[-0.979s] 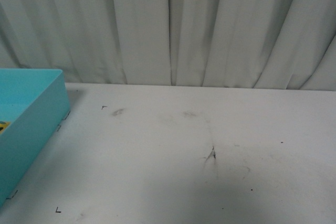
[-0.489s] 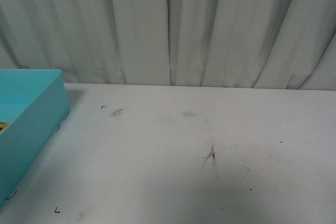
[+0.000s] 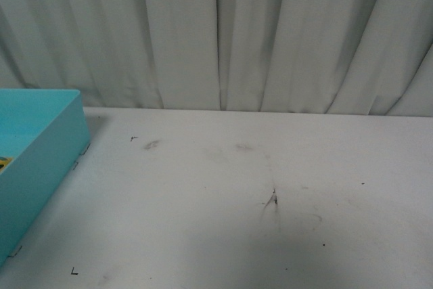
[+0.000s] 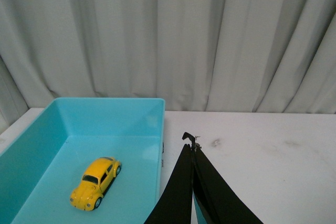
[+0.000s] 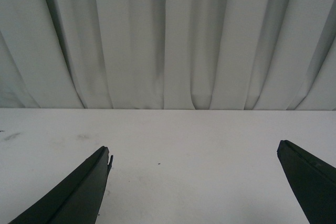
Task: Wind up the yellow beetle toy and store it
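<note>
Left wrist view: I see the yellow beetle toy [image 4: 96, 183] standing on its wheels on the floor of the turquoise bin [image 4: 105, 121], clear of the bin's walls. My left gripper [image 4: 190, 150] hangs by the bin's side wall, its black fingers pressed together and holding nothing. Right wrist view: my right gripper [image 5: 194, 153] is spread wide and empty over the white table [image 5: 184, 129]. In the front view only a yellow sliver shows inside the bin.

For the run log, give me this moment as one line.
toy: yellow beetle toy on its wheels in teal bin | left gripper: shut, empty | right gripper: open, empty, above table | stage: toy stored
</note>
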Available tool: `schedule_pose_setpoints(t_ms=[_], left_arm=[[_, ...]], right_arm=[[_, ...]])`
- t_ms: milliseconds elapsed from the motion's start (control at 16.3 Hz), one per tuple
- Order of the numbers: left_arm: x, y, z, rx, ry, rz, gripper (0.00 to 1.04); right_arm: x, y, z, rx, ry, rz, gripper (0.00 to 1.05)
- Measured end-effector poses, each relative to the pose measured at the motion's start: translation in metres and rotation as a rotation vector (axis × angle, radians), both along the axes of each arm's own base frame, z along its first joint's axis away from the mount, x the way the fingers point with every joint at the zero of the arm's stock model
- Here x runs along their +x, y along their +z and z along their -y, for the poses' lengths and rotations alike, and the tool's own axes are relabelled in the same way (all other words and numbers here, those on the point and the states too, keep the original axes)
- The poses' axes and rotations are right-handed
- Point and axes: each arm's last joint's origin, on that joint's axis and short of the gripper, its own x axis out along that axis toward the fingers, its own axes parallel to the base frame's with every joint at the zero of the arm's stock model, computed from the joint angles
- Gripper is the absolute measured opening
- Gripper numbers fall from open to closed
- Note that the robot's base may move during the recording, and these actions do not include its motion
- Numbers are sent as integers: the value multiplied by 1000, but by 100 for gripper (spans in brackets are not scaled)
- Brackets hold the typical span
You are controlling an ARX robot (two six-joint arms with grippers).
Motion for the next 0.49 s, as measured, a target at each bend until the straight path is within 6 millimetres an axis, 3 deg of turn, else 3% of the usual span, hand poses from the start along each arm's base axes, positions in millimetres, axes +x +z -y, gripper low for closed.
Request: schedule_pose_setpoints(t_ms=[489], left_arm=[[-12,0,0,0,0,6,2]], right_arm=[[0,0,0,0,0,0,98]])
